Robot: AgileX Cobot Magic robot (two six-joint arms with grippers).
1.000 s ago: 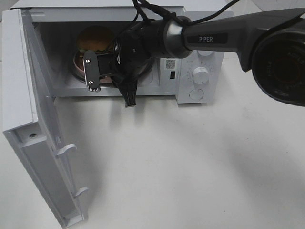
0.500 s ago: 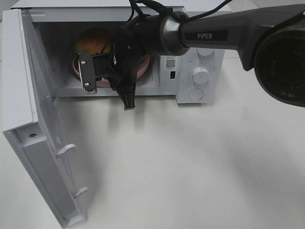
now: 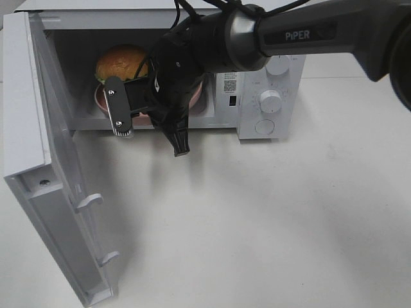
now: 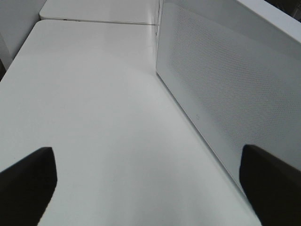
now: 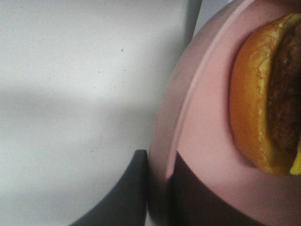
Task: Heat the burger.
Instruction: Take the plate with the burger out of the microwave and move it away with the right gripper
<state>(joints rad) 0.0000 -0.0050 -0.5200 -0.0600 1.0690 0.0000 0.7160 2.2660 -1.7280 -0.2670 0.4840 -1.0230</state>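
Sitting on the pink plate (image 5: pixel 207 155), the burger (image 3: pixel 121 62) is inside the open microwave (image 3: pixel 270 96), toward the front-left of the cavity. The right gripper (image 5: pixel 157 188) pinches the plate's near rim, fingers pressed tight on it, so the burger lies just beyond the claw, deeper in. Cavity walls stand close on both sides; open table (image 3: pixel 257 218) lies in front, and the door (image 3: pixel 45 186) swings wide on the left. The left gripper (image 4: pixel 150 181), spread wide, hangs behind that door, well apart.

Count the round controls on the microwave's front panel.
3, stacked on the panel right of the cavity: top knob, partly hidden by the arm; middle knob; round button at the bottom. The arm may hide more.
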